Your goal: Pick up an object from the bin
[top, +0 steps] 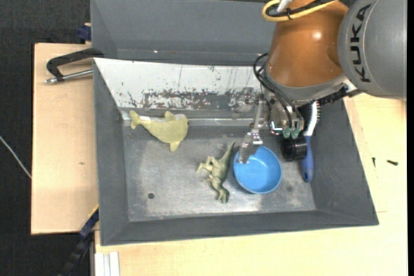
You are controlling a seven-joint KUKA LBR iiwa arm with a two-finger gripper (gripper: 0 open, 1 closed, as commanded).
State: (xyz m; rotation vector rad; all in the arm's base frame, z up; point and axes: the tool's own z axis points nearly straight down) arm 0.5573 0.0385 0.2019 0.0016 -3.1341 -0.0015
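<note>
My gripper (266, 139) hangs under the orange wrist cover over the right part of the bin, open. Its left fingertip (247, 150) is down at the upper left rim of a round blue bowl (259, 172) that stands upright on the bin floor. Nothing shows between the fingers. A green toy dinosaur (218, 172) lies just left of the bowl, touching or nearly touching it. A blue-handled tool (306, 163) with a black end lies right of the bowl, beside the bin's right wall and partly under the gripper.
A pale yellow toy whale (164, 127) lies at the back left of the bin floor, well away from the gripper. The arm and its cover hide the bin's back right corner.
</note>
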